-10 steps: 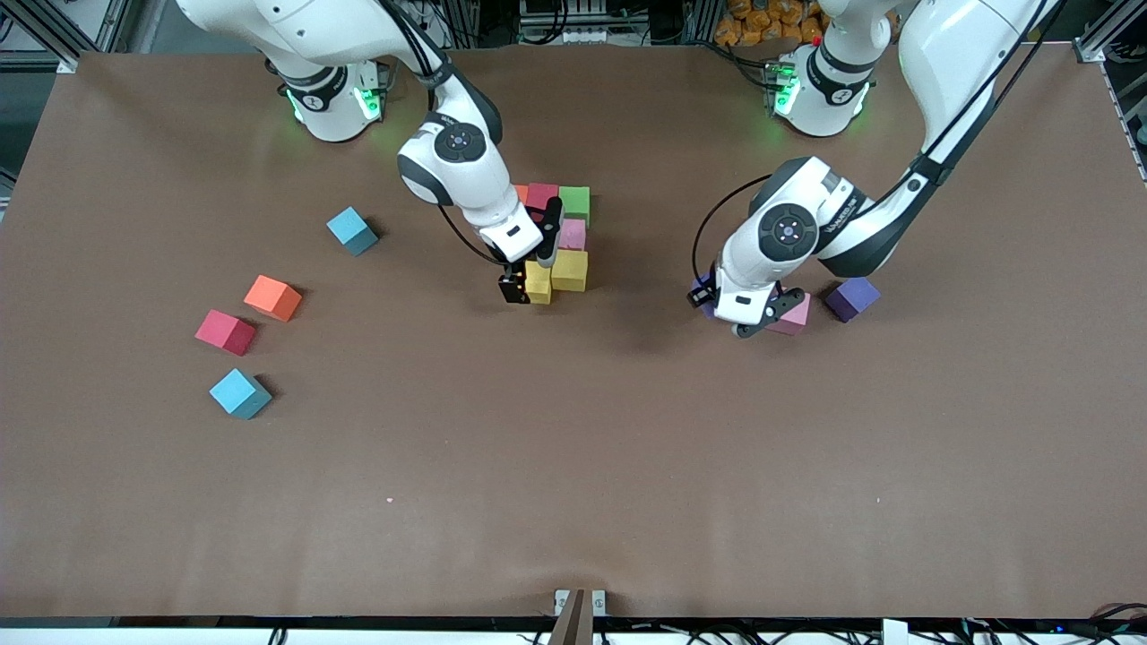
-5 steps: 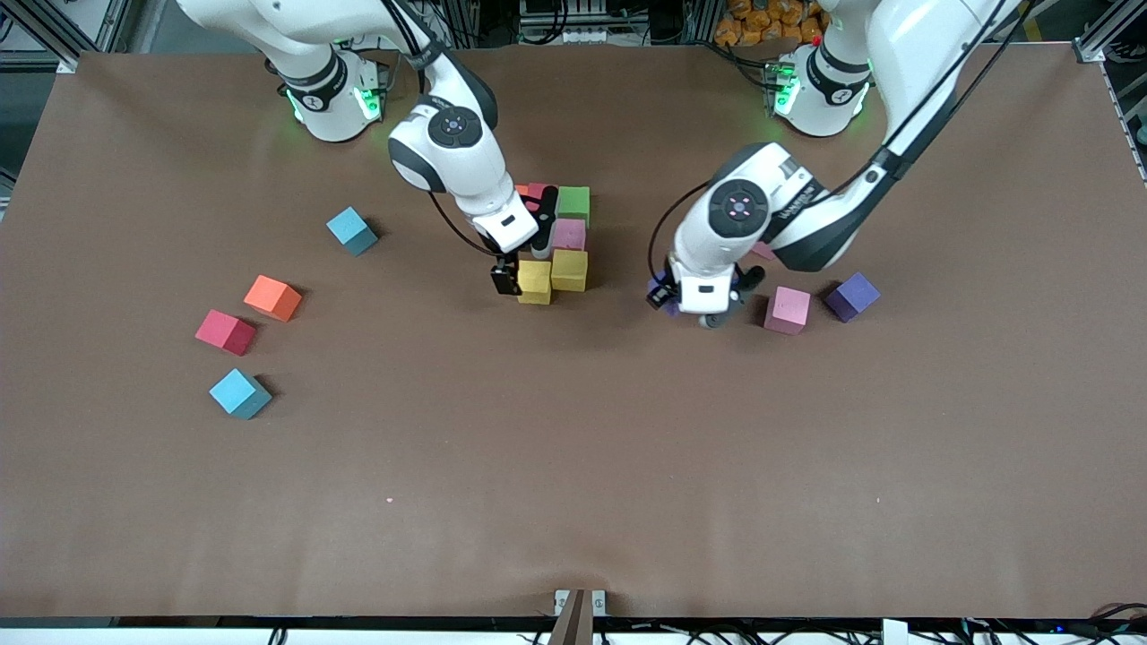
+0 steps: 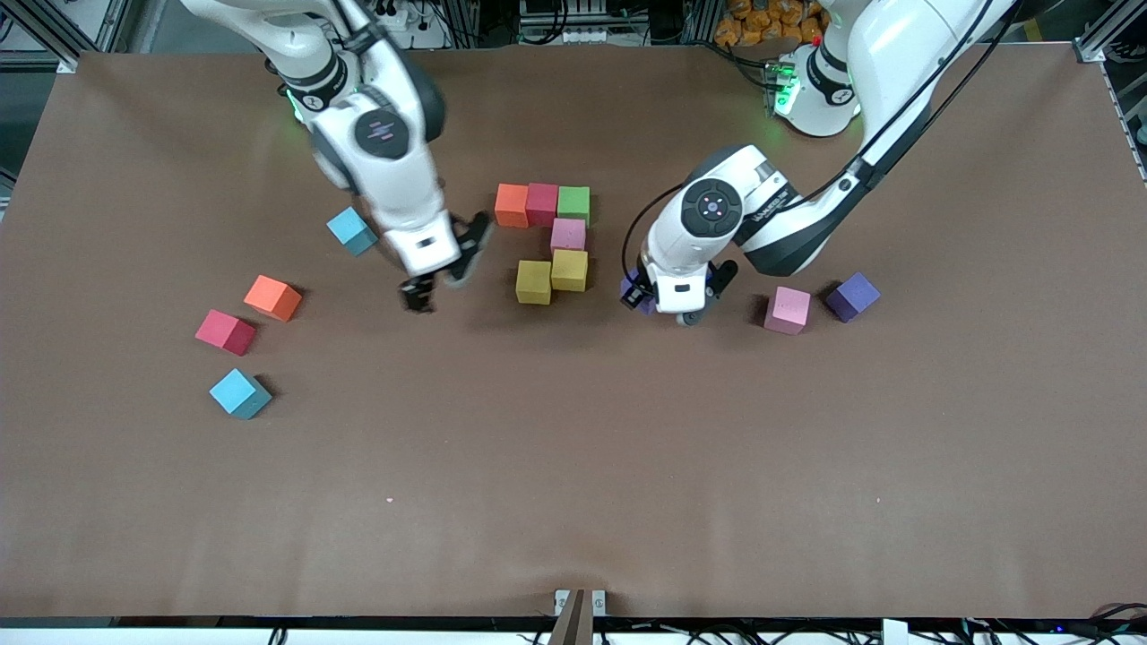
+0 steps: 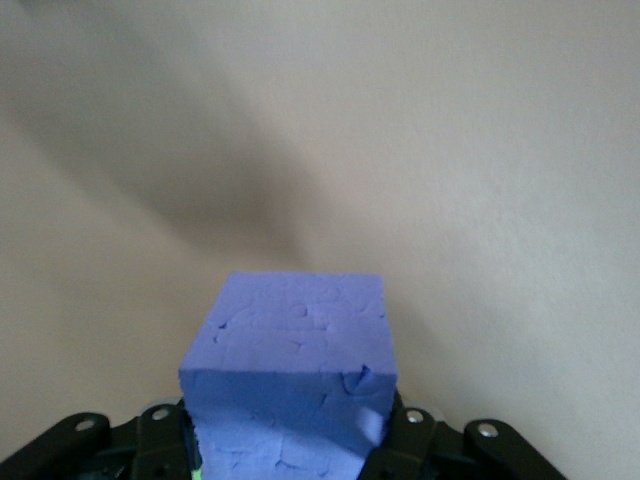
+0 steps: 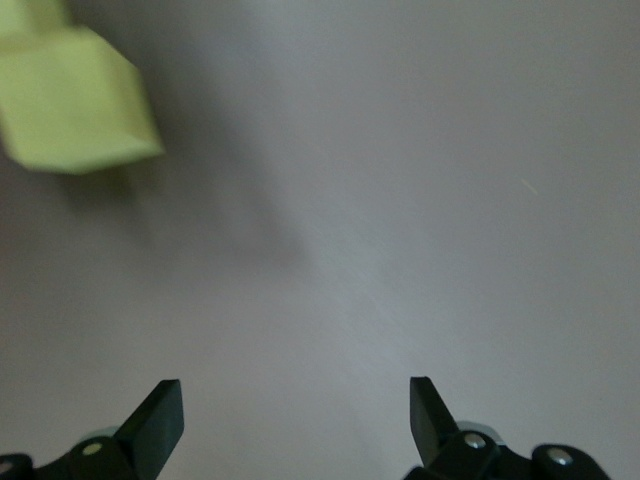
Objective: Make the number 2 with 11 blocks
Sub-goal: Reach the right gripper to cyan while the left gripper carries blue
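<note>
the number 2 (image 3: pixel 548 242) stands part-built at upper centre of the front view: six blocks, a top row of three, a pink one beneath, two yellow below. the left hand (image 3: pixel 665 303), just beside the yellow pair, grips a purple block (image 4: pixel 290 375). the right hand (image 3: pixel 444 273) hangs empty with fingers spread, centre-left. judged next: seat the purple block flush in the digit without nudging its neighbours.

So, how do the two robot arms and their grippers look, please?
Both arms have glossy white shells with dark grey joint bands and round dark caps on the wrists. Black cables run along them. Green lights glow at both bases. The left gripper and the right gripper have black fingers under white bodies.
</note>
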`<action>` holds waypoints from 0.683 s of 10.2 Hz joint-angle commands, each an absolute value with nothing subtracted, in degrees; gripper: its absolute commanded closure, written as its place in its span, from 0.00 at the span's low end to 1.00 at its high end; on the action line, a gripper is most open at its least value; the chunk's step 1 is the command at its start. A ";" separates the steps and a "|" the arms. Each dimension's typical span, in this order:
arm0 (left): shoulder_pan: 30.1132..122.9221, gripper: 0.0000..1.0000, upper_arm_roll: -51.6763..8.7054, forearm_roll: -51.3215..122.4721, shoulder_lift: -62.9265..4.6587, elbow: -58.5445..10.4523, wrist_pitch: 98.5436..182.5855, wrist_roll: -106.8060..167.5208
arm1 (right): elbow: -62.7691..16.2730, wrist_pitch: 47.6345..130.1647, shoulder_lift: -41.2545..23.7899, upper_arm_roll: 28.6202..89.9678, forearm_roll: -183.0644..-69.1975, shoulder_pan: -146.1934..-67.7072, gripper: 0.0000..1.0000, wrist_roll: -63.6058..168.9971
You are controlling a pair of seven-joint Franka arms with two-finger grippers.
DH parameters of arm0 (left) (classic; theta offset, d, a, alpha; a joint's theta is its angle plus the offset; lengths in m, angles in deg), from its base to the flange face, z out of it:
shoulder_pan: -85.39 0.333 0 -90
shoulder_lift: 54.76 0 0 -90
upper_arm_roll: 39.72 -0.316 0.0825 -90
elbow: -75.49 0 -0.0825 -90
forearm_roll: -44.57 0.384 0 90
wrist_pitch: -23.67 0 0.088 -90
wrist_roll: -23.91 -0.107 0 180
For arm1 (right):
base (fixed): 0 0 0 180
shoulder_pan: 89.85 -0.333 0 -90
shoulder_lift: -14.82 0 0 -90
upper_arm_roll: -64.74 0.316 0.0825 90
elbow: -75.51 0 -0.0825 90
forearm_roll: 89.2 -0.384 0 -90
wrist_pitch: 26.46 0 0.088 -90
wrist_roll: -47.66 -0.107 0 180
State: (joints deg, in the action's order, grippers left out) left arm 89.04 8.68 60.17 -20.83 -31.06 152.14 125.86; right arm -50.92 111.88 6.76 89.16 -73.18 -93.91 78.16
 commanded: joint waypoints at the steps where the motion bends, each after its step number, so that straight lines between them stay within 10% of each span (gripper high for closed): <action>1: 81.90 0.60 8.27 59.50 -16.02 -24.03 151.19 134.69 | -50.53 110.74 8.93 90.41 -72.94 -84.61 0.00 85.52; 7: 60.72 0.60 -4.46 58.19 -11.69 -11.01 155.05 158.08 | -46.15 112.15 1.93 90.32 -72.14 -66.42 0.00 86.69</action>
State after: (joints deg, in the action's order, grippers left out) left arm 64.94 -1.41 59.53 -13.77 -15.53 154.36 153.65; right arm -49.60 111.99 6.81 89.11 -73.16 -70.79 86.63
